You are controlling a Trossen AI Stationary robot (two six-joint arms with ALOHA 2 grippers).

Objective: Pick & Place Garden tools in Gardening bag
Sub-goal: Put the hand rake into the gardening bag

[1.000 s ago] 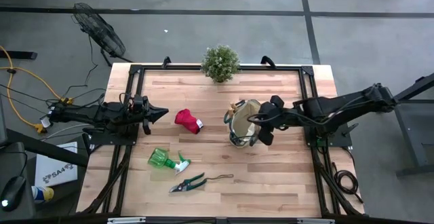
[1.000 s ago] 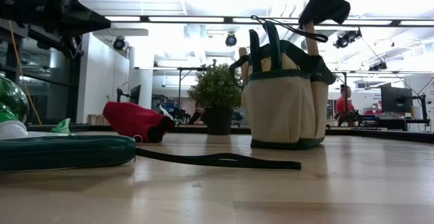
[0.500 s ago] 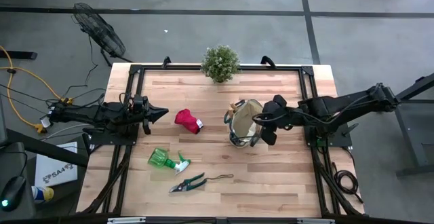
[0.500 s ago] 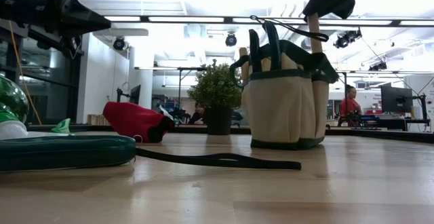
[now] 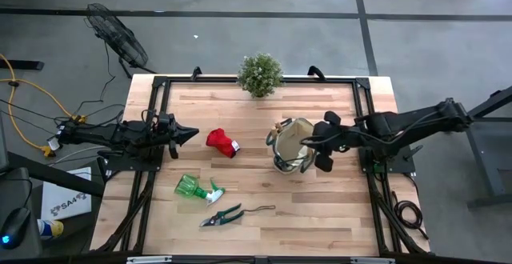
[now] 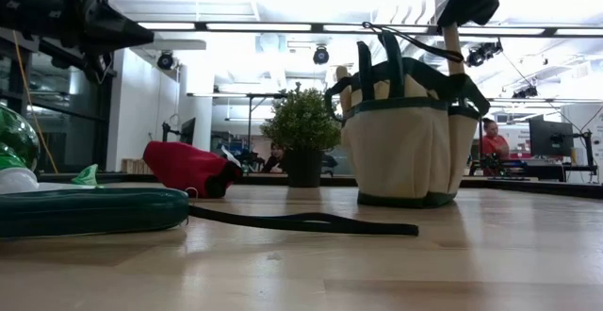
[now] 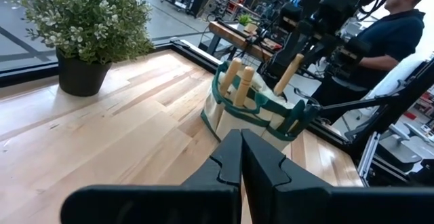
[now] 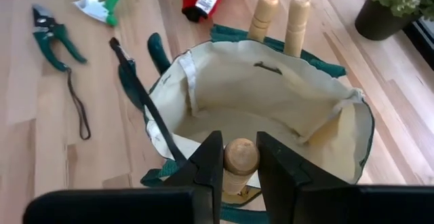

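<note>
High view gives you the gardening bag standing right of the table's centre, with the right gripper at the bag's three o'clock rim, but the arm covers whatever it holds there. Turn to the right wrist view and you see both fingers pinched on the rounded end of a wooden tool handle standing in an outer pocket of the bag; everything below that knob is hidden in the fabric, so you cannot tell which tool it is. Two more wooden handles poke up from pockets on the bag's far side, their heads hidden too. Your left gripper hovers at nine o'clock of the table, jaws pressed together on nothing, as the left wrist view confirms. The red glove lies between it and the bag, the green spray bottle sits toward seven o'clock, and the pruners lie just beyond it nearer the edge, trailing a dark strap. From the low view the spray bottle is cut off at the frame edge and the pruners are a blurred green bar. The potted plant stands at twelve o'clock.
</note>
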